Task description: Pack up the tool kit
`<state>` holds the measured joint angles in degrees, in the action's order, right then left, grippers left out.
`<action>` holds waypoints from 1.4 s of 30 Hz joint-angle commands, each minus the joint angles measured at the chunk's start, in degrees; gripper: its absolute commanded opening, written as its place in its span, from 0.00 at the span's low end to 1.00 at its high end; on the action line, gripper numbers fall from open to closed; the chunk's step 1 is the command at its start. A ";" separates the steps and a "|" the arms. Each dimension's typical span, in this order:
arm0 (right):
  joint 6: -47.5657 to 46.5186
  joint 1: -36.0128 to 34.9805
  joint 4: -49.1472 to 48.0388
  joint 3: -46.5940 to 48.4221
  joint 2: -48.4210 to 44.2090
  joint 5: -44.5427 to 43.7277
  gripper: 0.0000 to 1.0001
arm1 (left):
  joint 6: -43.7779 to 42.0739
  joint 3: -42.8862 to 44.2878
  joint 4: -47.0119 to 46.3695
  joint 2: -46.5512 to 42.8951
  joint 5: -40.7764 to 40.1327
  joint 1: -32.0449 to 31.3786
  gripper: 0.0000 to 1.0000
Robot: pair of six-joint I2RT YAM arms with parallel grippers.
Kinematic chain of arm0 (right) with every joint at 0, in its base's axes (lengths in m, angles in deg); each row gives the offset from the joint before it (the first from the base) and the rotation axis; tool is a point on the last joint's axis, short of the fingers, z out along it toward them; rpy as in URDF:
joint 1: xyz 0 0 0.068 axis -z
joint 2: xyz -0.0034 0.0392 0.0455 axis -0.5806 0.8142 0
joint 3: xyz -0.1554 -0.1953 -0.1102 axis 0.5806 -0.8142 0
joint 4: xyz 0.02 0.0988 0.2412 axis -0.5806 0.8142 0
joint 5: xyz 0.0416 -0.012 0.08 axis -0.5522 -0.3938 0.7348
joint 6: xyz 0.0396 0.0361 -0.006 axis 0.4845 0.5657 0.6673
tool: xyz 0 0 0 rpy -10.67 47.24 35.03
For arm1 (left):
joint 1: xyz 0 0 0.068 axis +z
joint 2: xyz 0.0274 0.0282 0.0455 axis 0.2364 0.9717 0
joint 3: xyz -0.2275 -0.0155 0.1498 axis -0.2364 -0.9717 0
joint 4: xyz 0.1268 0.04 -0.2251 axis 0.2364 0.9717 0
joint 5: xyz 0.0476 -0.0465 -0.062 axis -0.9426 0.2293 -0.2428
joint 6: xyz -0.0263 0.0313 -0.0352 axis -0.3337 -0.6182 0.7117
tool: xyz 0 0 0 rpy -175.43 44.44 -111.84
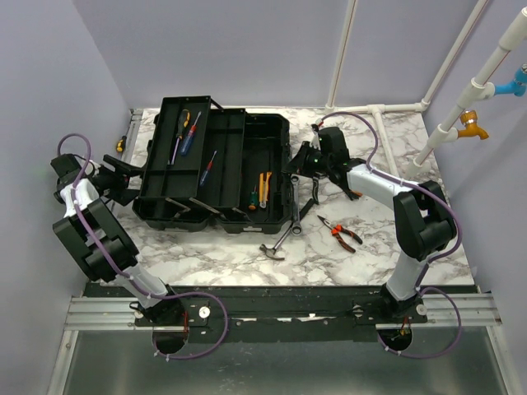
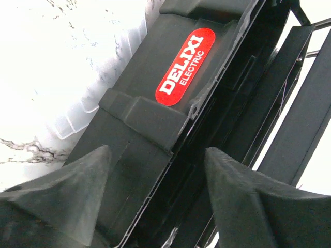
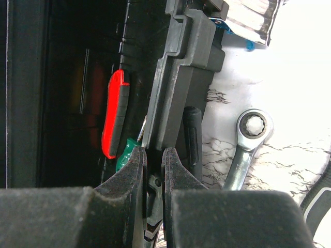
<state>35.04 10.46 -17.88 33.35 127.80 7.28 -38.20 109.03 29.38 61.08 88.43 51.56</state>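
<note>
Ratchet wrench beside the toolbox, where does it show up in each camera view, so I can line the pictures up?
Top external: the ratchet wrench lies near the centre, just right of the open toolbox.
Left wrist: not in it.
Right wrist: right of centre, its ring end uppermost.
Shared landmark: the black toolbox shows in all three views. Its outer wall stands directly left of the wrench in the two views that show it.

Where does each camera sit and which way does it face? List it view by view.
Top external: above and behind, looking down on the table and open toolbox; left arm and right arm show.
Left wrist: faces the toolbox's red label; open left gripper shows.
Right wrist: faces the toolbox rim and a wrench; right gripper pinches the rim.
All share the toolbox.
</note>
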 commanded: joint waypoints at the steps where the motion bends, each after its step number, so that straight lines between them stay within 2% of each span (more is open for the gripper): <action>1: 0.30 0.25 0.67 -1.49 -0.95 3.21 0.01 | 3.03 -2.25 -4.26 1.03 3.95 1.19 0.66; 4: 0.33 0.25 0.14 -1.38 -0.74 3.56 0.01 | 1.25 -1.91 -3.73 1.76 5.08 0.29 0.54; 9: 0.37 0.25 -0.40 -1.39 0.16 5.30 0.01 | -3.23 0.06 -0.06 4.23 5.07 -1.53 0.52; 10: 0.38 0.29 -0.64 -1.49 0.29 5.82 0.01 | -3.67 0.31 0.37 4.64 5.20 -1.73 0.47; 12: 0.59 0.26 -1.04 -1.58 0.69 6.62 0.01 | -4.55 0.79 0.72 4.90 5.96 -2.02 0.33; 14: 0.70 0.25 -1.29 -1.54 1.14 7.49 0.01 | -5.55 1.05 0.92 4.21 5.49 -2.41 0.15; 17: 0.80 0.30 -1.40 -1.41 1.57 8.15 0.01 | -8.23 2.60 3.12 1.96 2.57 -3.76 0.01; 27: 1.16 0.26 -1.99 -1.50 2.49 9.81 0.01 | -10.74 3.22 2.38 -9.67 -2.16 -6.69 0.00; 32: 1.15 0.26 -2.06 -1.50 2.71 10.18 0.01 | -8.33 2.80 0.20 -10.73 1.54 -6.89 0.00; 42: 1.25 0.25 -2.09 -1.15 3.44 10.83 0.01 | -6.82 6.93 1.30 -18.68 0.07 -10.59 0.00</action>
<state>35.89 11.83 -20.26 32.78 128.89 12.92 -48.30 111.30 31.04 48.32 79.25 45.38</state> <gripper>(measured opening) 0.137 0.037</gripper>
